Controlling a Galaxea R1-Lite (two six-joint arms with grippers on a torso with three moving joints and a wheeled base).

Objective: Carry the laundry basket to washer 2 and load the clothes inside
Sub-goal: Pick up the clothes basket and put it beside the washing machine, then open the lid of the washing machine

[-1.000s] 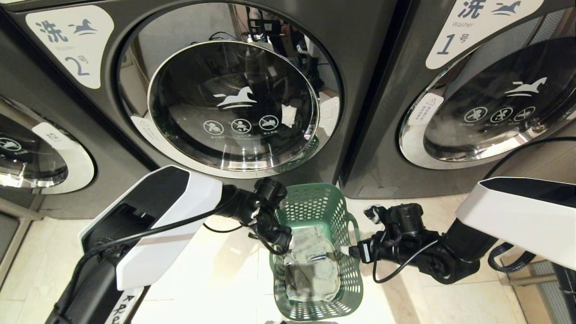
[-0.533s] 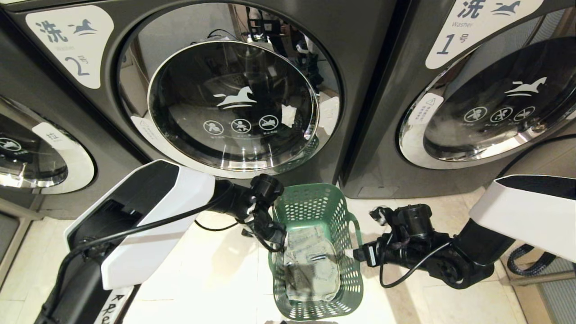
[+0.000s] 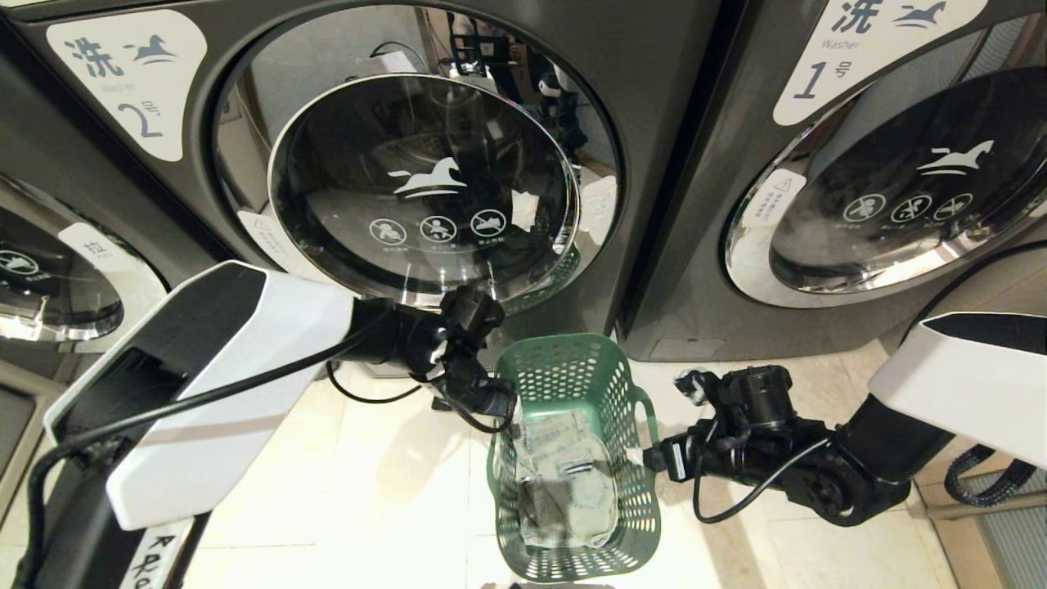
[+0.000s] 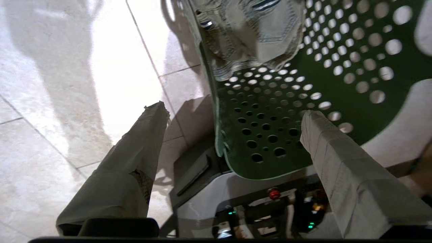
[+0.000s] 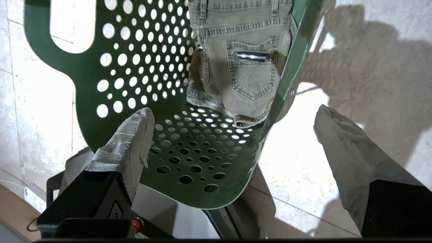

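The basket (image 3: 572, 458) stands on the tiled floor (image 3: 393, 491) at the 6 o'clock position of the head view, directly below washer 2 (image 3: 425, 188), whose round door (image 3: 425, 192) is shut. The folded jeans (image 3: 564, 483) lie flat on the basket floor.

The left gripper (image 4: 233, 118) is spread wide and holds nothing; its fingers (image 4: 135, 158) straddle the basket's near rim, one outside over the tiles, one inside. The right gripper (image 5: 233, 128) is likewise wide apart and empty, straddling the opposite rim.

Change over the last second: the left arm has pulled back and up toward 10 o'clock, away from the basket's left wall and closer to the washer door. The right arm has barely moved. The basket has not moved.

Assessment: the carry step appears complete and both grippers have let go. The next step probably requires opening the door before the jeans can be loaded.
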